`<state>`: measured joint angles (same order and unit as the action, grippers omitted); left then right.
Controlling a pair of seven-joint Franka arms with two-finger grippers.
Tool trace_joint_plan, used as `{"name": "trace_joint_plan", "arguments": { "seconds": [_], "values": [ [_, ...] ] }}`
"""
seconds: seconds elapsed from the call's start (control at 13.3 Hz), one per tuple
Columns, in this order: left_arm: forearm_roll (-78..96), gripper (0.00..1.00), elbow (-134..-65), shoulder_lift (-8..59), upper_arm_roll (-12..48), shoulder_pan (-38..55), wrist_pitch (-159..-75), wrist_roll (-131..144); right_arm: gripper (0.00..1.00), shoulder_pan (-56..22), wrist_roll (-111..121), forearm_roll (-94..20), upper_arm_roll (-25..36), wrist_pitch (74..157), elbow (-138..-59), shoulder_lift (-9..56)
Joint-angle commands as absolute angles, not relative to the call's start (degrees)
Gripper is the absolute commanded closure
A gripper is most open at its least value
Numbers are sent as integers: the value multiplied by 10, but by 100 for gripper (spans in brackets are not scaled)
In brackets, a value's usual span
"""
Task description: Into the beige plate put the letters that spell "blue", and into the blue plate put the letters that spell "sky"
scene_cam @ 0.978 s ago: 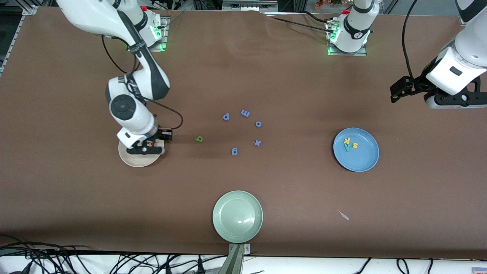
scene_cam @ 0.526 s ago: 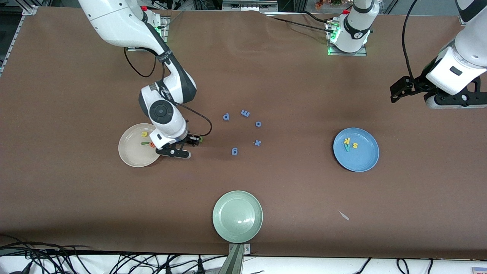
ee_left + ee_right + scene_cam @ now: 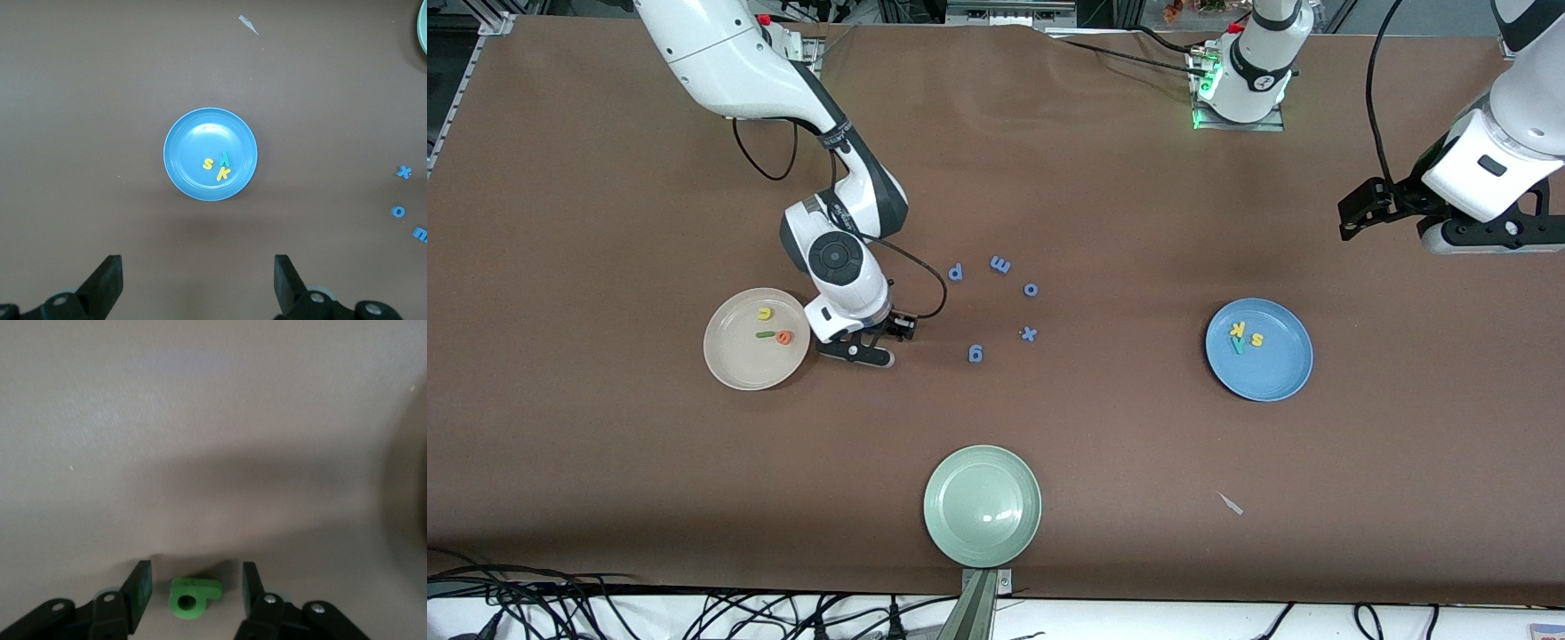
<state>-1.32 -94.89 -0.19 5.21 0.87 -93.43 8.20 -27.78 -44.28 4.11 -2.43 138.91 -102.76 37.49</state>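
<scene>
**Last letter of "blue" sits between the jaws, not yet gripped**

The green b (image 3: 192, 597) lies flat on the brown bench (image 3: 1103, 178), just beside the beige plate (image 3: 734, 369), toward the blue letters in the middle. The right gripper (image 3: 193, 590) hangs low over it, jaws partly open with one on each side and a gap showing on both, so nothing is held. In the beige plate lie the yellow u (image 3: 765, 313), the green l (image 3: 765, 334) and the orange e (image 3: 784, 337). In the blue plate (image 3: 1272, 378) the yellow s (image 3: 1256, 339), yellow k (image 3: 1236, 329) and teal y (image 3: 1238, 345) lie close together. The left gripper (image 3: 197, 283) waits high over the left arm's end of the bench, jaws wide apart and empty.

Risks, as I judge them: the b is small and thin, so jaws closing off-centre or too high could flick it aside or tip it out. On release, the gripper could also knock the three letters already in the plate.

Only the right wrist view shows the b and its gaps; in the front view the gripper hides it. Only the front view shows both plates, the five blue letters (image 3: 1000, 264) and the empty pale green plate (image 3: 983, 542).
</scene>
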Motion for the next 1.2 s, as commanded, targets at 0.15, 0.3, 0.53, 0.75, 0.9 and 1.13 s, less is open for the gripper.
{"name": "trace_joint_plan", "arguments": {
  "seconds": [0.15,0.3,0.53,0.75,0.9,1.13],
  "values": [
    [0,0,-944,-4,48,13,-926,84,37,-279,-449,32,-32,1392,-1040,374],
    [0,0,-944,-4,48,13,-926,83,48,-279,-448,32,-32,1395,-1043,374],
    [0,0,-944,-4,48,13,-925,83,76,-279,-446,33,-32,1395,-1044,374],
    [0,0,-944,-4,48,13,-926,83,80,-279,-428,33,-28,1390,-1043,361],
    [0,0,-944,-4,48,13,-926,83,80,-268,-384,32,-19,1363,-1042,339],
    [0,0,-944,-4,48,13,-926,83,80,-215,-255,33,-14,1300,-1046,302]
  ]
}}
